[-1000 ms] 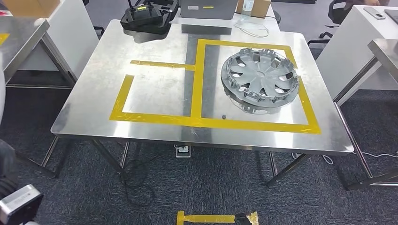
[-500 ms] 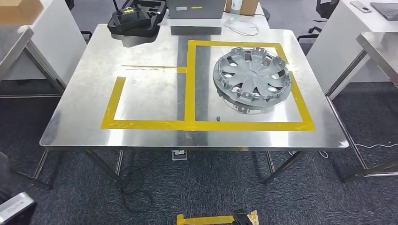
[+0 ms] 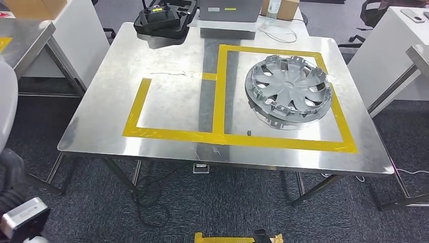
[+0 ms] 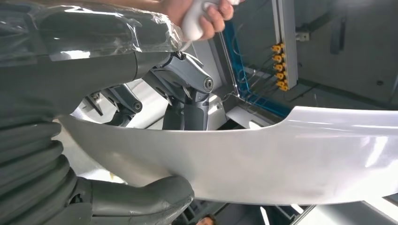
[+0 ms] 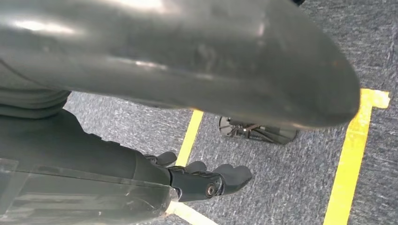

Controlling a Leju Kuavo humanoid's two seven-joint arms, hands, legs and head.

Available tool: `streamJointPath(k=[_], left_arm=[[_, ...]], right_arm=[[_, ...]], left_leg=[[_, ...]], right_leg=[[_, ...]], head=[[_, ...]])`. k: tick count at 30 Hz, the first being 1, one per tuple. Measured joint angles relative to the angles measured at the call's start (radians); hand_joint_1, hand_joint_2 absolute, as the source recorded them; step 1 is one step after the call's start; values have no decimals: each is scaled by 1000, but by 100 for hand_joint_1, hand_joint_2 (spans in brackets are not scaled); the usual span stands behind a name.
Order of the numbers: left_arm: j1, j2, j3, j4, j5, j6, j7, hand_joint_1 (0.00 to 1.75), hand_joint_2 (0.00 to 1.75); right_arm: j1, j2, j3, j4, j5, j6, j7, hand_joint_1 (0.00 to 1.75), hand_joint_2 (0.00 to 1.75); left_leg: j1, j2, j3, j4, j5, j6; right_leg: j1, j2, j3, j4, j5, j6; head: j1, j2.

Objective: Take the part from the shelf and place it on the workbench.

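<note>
The head view has swung since 0.5 s ago, so the steel workbench (image 3: 101,126) now sits further right in the frame. On it nothing has shifted: the grey hubcap (image 3: 288,91) still lies flat inside the larger of 2 yellow tape outlines (image 3: 283,143).

The task's thing, a glossy white curved part (image 4: 281,159), is off the workbench and in the robot's left hand (image 4: 155,79). The thick thumb (image 4: 141,199) presses one face and the fingers (image 4: 185,84) clamp the other. Its long axis runs straight away from the hand, one edge sweeping in a shallow curve. Which way it points relative to the workbench cannot be told. A person's hand (image 4: 206,14) holds a small white object just beyond the robot's fingers.

The right hand (image 5: 197,180) hangs above grey carpet (image 5: 281,187) crossed by yellow floor tape (image 5: 349,159). It holds nothing, its fingers loosely extended and apart from the thumb.

A black case (image 3: 161,21) stands at the workbench's far edge. A small dark object (image 3: 249,133) lies near the hubcap, just inside the tape. The smaller outline, on the workbench's left half, frames bare steel.
</note>
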Motion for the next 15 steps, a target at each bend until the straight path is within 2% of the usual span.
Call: streamJointPath(k=[2,3,4,6,8,9,10,11,12,13,14,15], left_arm=[[0,0,0,1,0,0,0,175,175],[0,0,0,1,1,0,0,175,175],[0,0,0,2,1,0,0,175,175],[-1,1,1,4,1,0,0,175,175],[0,1,1,7,2,0,0,175,175],[0,1,1,8,2,0,0,175,175],[0,1,1,10,2,0,1,175,175],[0,1,1,11,3,0,1,175,175],[0,1,2,12,5,0,2,175,175],[-1,1,1,13,7,0,2,175,175],[-2,1,1,14,10,0,3,175,175],[-2,2,1,15,12,0,5,175,175]], right_arm=[[-1,0,0,0,0,0,0,0,0],[-1,0,0,0,0,0,0,0,0],[-1,0,0,0,0,0,0,0,0],[-2,1,0,0,0,-1,0,0,0],[-1,3,0,1,0,-1,0,0,0],[0,4,0,0,0,0,0,0,0],[0,4,0,0,0,0,0,0,0],[0,4,0,0,0,0,0,0,0],[0,5,0,0,0,0,0,0,0],[-1,5,0,0,0,-1,0,0,0],[-2,4,0,0,0,-1,0,0,0],[-3,4,0,0,0,-1,1,0,0]], left_leg=[[0,-1,0,-6,3,-12],[0,0,1,-7,2,-16],[-1,0,-2,3,-9,-20],[-1,1,-35,82,-60,-22],[-2,0,-91,198,-114,-24],[-2,0,-108,230,-119,-25],[-2,1,-108,228,-106,-26],[-2,2,-90,191,-75,-25],[-2,3,-60,128,-39,-24],[-3,3,-30,69,-16,-21],[-4,3,-7,23,-1,-17],[-5,3,5,0,1,-12]], right_leg=[[2,0,7,-16,-2,-3],[0,-2,12,-26,2,-1],[-3,-2,18,-38,8,-1],[-6,-4,27,-53,16,-2],[-2,-4,28,-53,15,-6],[-1,-3,28,-52,14,-7],[0,-3,28,-49,12,-7],[1,-2,28,-46,9,-5],[1,0,28,-40,5,-2],[2,1,27,-34,1,2],[3,2,25,-27,-4,7],[4,3,24,-23,-7,12]], head=[[3,0],[3,0],[-1,0],[-18,0],[-34,0],[-38,0],[-40,0],[-42,0],[-44,0],[-47,0],[-49,0],[-50,0]])
